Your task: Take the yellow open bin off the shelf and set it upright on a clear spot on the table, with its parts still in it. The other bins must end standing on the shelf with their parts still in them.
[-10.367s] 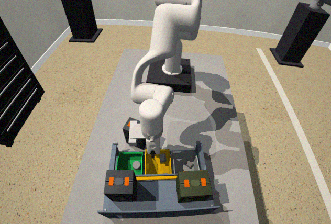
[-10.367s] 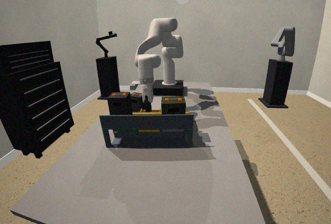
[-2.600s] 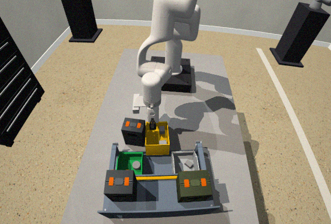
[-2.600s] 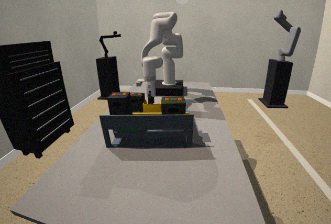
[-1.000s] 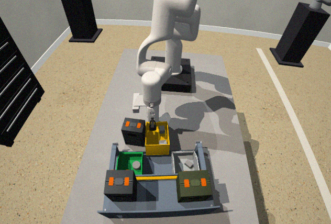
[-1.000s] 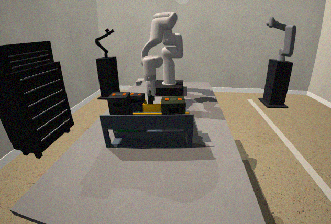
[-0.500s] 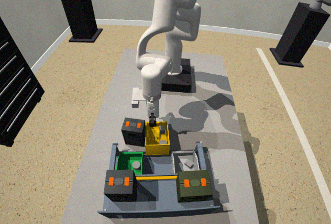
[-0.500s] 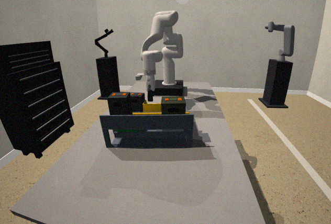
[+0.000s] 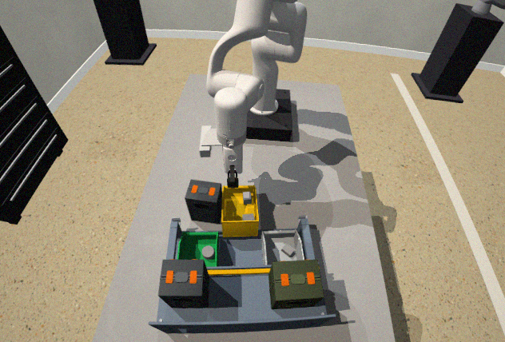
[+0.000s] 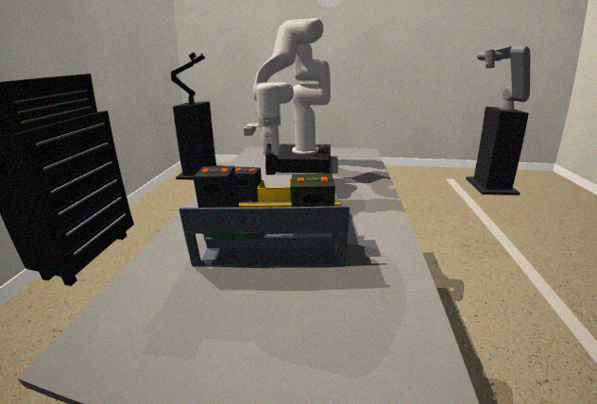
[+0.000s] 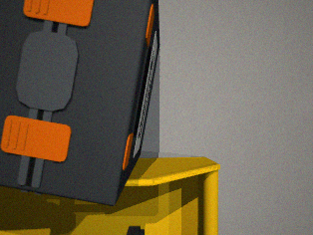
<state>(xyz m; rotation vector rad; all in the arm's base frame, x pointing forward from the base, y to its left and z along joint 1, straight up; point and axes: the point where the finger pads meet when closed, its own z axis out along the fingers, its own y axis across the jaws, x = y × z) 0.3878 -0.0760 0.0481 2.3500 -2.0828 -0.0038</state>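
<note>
The yellow open bin (image 9: 240, 224) (image 10: 273, 193) stands upright just on the robot's side of the shelf (image 9: 244, 313) (image 10: 264, 226), with two grey parts (image 9: 246, 196) in it. My gripper (image 9: 232, 179) is open and hangs just over the bin's rim on the robot's side, with nothing between the fingers. A dark grey lidded box (image 9: 203, 200) (image 11: 65, 90) with orange latches stands upright beside the bin's left side. In the wrist view the bin's yellow rim (image 11: 174, 171) shows below this box, and the fingers are almost out of view.
On the shelf stand a green open bin (image 9: 198, 246), a pale grey open bin (image 9: 283, 246), a dark lidded box (image 9: 182, 281) and an olive lidded box (image 9: 296, 283) (image 10: 312, 188). A yellow bar (image 9: 238, 271) runs between the two lidded boxes. The robot's black base (image 9: 271, 121) is behind.
</note>
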